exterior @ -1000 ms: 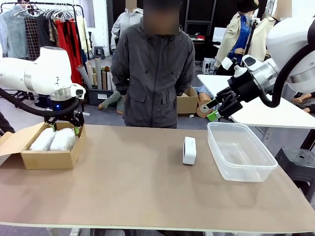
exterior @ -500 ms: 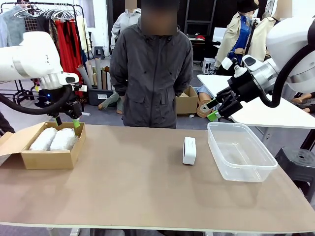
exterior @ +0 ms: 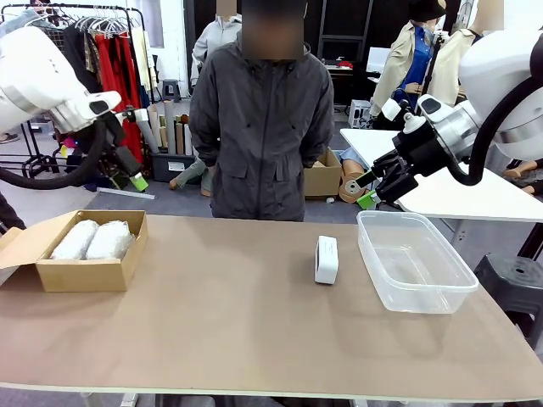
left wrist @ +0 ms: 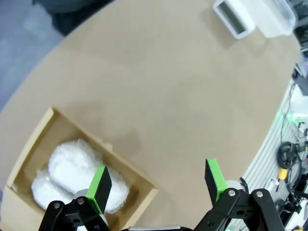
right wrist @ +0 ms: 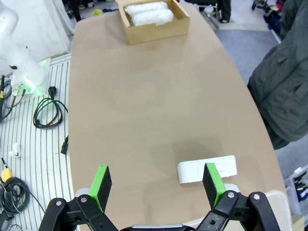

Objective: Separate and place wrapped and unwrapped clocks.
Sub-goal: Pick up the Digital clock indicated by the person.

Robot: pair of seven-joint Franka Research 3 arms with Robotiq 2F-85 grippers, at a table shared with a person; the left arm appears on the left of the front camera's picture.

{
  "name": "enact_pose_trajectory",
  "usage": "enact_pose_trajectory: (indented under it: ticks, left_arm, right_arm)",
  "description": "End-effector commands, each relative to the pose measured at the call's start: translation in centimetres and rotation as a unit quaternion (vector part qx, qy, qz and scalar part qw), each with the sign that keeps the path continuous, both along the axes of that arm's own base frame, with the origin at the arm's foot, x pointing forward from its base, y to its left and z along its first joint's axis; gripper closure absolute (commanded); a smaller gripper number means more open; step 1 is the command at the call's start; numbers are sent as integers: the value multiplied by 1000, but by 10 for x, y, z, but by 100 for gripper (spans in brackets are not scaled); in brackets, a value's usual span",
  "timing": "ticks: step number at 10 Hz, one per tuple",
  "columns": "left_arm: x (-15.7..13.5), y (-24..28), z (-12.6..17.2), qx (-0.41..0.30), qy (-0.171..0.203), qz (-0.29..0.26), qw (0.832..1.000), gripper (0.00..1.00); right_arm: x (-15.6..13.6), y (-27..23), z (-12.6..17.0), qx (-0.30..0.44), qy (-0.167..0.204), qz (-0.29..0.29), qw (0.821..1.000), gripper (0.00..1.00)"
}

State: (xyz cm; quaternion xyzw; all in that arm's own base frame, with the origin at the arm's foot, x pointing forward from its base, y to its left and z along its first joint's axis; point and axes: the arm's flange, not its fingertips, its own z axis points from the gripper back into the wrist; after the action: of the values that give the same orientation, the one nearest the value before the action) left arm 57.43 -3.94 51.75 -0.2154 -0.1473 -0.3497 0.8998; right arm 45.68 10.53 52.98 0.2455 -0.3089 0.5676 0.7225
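Two wrapped clocks, white bubble-wrap lumps, lie side by side in an open cardboard box at the table's left. The unwrapped clock, a small white casing, stands on edge right of the middle. My left gripper hangs open and empty, high above the box's far side. Its wrist view looks down past the open left gripper at the wrapped clocks and the far bare clock. My right gripper is open and empty beyond the tub; in its wrist view the right gripper has the bare clock below it.
A clear plastic tub stands empty at the table's right, beside the bare clock. A person in a dark grey jacket stands at the far edge, arms down. The box's flap opens leftward. Cables lie on the floor.
My left arm has lifted up and back to the left, from just over the box's far edge to well above it. The right arm, clocks and tub have not moved.
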Motion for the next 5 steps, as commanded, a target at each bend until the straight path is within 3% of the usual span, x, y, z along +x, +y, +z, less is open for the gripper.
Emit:
enact_pose_trajectory:
  ticks: [1,3,5]
  left_arm:
    - [-4,11,3,-54,-23,-56,997,0]
    - [-3,14,14,-112,-42,-82,989,0]
    - [-5,23,19,-137,-108,-91,981,0]
  right_arm:
    - [1,0,1,2,-3,4,1000,0]
    - [1,0,1,2,-3,4,1000,0]
    - [1,0,1,2,-3,4,1000,0]
